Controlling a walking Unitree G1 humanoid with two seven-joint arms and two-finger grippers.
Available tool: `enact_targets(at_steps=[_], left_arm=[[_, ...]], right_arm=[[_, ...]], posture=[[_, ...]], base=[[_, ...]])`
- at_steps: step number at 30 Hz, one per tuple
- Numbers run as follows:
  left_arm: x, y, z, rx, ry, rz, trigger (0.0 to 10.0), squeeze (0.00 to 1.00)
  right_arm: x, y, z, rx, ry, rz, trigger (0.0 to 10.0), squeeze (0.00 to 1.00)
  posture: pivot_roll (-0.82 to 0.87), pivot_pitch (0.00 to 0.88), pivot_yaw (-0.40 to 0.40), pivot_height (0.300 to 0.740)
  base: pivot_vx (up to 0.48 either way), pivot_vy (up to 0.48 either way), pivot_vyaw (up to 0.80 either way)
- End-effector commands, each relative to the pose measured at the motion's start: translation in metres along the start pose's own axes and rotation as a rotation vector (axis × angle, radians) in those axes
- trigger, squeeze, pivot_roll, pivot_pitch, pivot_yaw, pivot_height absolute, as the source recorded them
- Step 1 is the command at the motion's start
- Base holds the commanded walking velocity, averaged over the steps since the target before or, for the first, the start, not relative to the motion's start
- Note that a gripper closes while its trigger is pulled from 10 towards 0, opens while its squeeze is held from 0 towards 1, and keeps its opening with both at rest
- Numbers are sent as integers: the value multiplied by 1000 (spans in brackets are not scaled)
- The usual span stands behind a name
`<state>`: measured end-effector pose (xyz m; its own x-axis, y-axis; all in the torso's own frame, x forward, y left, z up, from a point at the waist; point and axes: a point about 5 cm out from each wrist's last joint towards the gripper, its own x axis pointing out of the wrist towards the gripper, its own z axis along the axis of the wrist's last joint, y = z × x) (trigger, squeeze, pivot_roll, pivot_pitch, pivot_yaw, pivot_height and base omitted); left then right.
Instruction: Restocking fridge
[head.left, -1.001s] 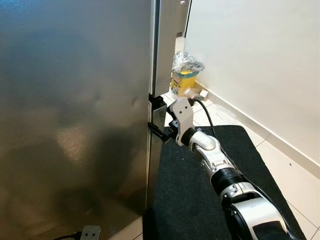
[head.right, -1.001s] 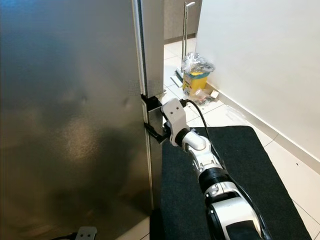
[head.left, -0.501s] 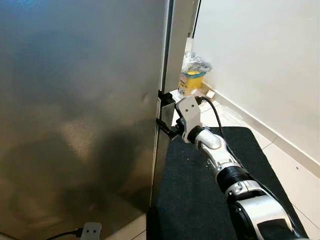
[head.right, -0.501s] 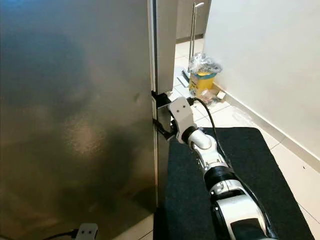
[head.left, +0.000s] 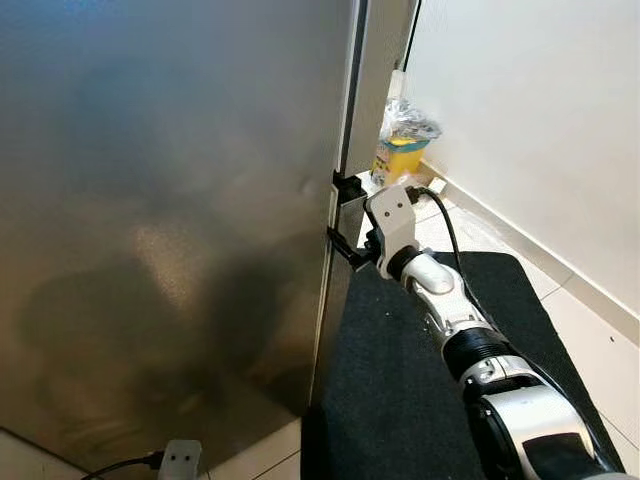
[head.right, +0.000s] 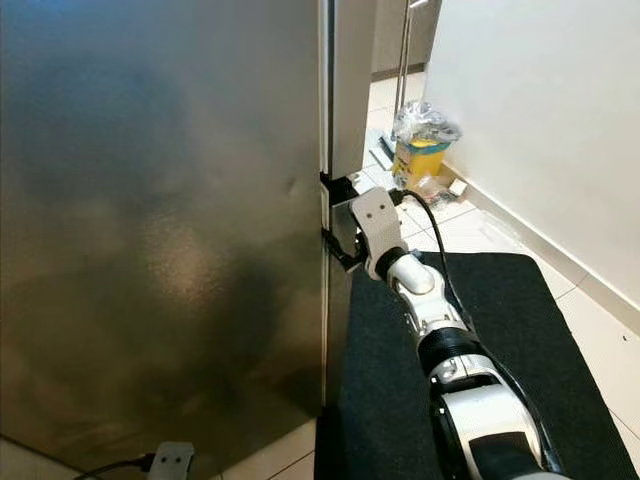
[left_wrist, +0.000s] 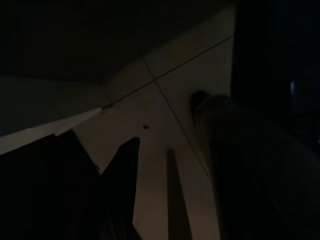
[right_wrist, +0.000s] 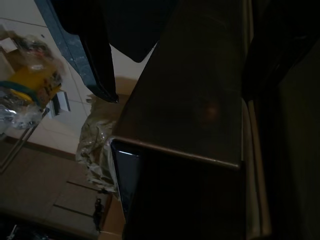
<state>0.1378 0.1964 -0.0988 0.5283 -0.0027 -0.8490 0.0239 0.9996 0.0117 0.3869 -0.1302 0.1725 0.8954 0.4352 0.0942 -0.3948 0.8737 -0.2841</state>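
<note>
The right gripper (head.left: 343, 222) has its jaws spread wide across the fridge door (head.left: 170, 210) edge; a loose hold could slip off.

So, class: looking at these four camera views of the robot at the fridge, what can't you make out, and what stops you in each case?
- Fridge interior: hidden behind the steel fridge door, eye views.
- Yellow bin contents: covered by a crinkled plastic bag, too small, eye views.
- Right tool grip on the door edge: fingertips partly hidden by the edge; right wrist view is dark.
- Left tool: left wrist view too dark to tell its state.
- Left tool's grey camera mount and cable: cut off by the bottom edge.
</note>
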Motion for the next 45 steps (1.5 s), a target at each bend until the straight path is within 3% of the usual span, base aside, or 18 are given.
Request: enact_targets(at_steps=[1, 13, 19, 25, 27, 31, 33, 34, 36, 37, 38, 39, 40, 45], left_arm=[[-9, -2, -38, 1, 147, -11, 10000, 0], [-9, -1, -38, 5, 148, -10, 10000, 0], [-8, -2, -37, 1, 145, -10, 10000, 0], [-8, -4, -37, -1, 146, -12, 10000, 0], [-8, -4, -36, 0, 148, -12, 10000, 0], [-8, -4, -36, -1, 147, -12, 10000, 0], [-7, -5, -35, -2, 145, -13, 10000, 0], [-7, -5, -35, -2, 145, -13, 10000, 0], [-6, -7, -33, -5, 140, -15, 10000, 0], [-6, -8, -32, -7, 138, -16, 10000, 0], [-6, -8, -32, -7, 138, -16, 10000, 0], [-6, -8, -33, -7, 139, -17, 10000, 0], [-6, -8, -33, -7, 139, -17, 10000, 0], [-6, -8, -34, -8, 143, -15, 10000, 0]], right_arm=[[-9, -31, 0, 28, 10, -174, 10000, 0], [-12, -36, -7, 24, 47, -204, 10000, 0], [-28, -40, -37, -29, 210, -269, 10000, 0], [-90, -59, -99, -80, 514, -455, 10000, 0], [-117, -53, -125, -69, 636, -449, 10000, 0], [-135, -42, -143, -65, 727, -413, 10000, 0], [-160, -25, -164, -47, 843, -364, 10000, 0], [-160, -25, -164, -47, 843, -364, 10000, 0], [-187, -2, -184, -12, 953, -302, 10000, 0], [-210, 16, -198, 6, 1038, -247, 10000, 0], [-210, 16, -198, 6, 1038, -247, 10000, 0], [-230, 31, -207, 19, 1110, -204, 10000, 0], [-230, 31, -207, 19, 1110, -204, 10000, 0], [-276, 61, -222, 32, 1267, -92, 10000, 0]], posture=[[-26, 129, -11, 740], [-25, 127, -10, 740], [-21, 126, -14, 740], [-23, 119, -18, 740], [-27, 114, -21, 740], [-28, 112, -22, 740], [-27, 106, -26, 740], [-27, 106, -26, 740], [-24, 101, -29, 740], [-24, 101, -29, 740], [-24, 101, -29, 740], [-21, 100, -29, 740], [-21, 100, -29, 740], [-20, 98, -27, 740]], base=[[0, 0, 0], [0, 0, 0], [0, 0, 0], [0, 0, 0], [0, 0, 0], [0, 0, 0], [0, 0, 0], [0, 0, 0], [0, 0, 0], [0, 0, 0], [0, 0, 0], [0, 0, 0], [0, 0, 0], [0, 0, 0]])
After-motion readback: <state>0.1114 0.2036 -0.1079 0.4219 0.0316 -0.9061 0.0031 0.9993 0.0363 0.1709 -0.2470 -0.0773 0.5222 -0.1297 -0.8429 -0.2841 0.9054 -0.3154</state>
